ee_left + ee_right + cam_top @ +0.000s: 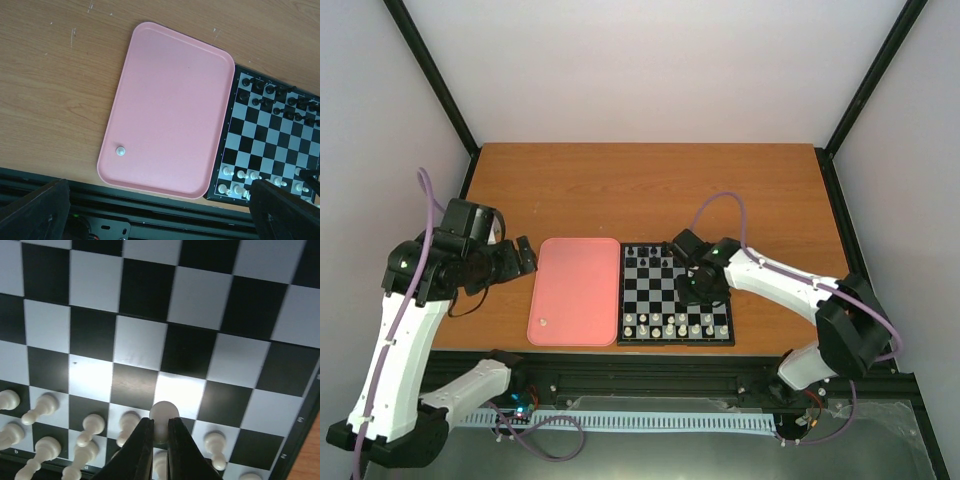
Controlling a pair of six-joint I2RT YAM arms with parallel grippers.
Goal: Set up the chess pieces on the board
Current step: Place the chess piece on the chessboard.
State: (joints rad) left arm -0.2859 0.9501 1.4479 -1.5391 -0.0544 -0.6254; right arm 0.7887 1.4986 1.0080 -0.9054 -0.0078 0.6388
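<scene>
Wooden bench [650, 190] carries board [665, 290] just beside pink tray [575, 290]; chess pieces [228, 171] line both ends. Right claw [160, 426] nearly closed, pinching white pawn [164, 411] above near rows. Left claw [159, 200] spread wide, empty.

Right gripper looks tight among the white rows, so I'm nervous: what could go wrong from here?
1. The right gripper, shut on a white piece, hangs among closely packed white pawns; lowering or opening could knock one over.
2. Only the fingertips pinch it, so it may tilt or slip on release.
</scene>
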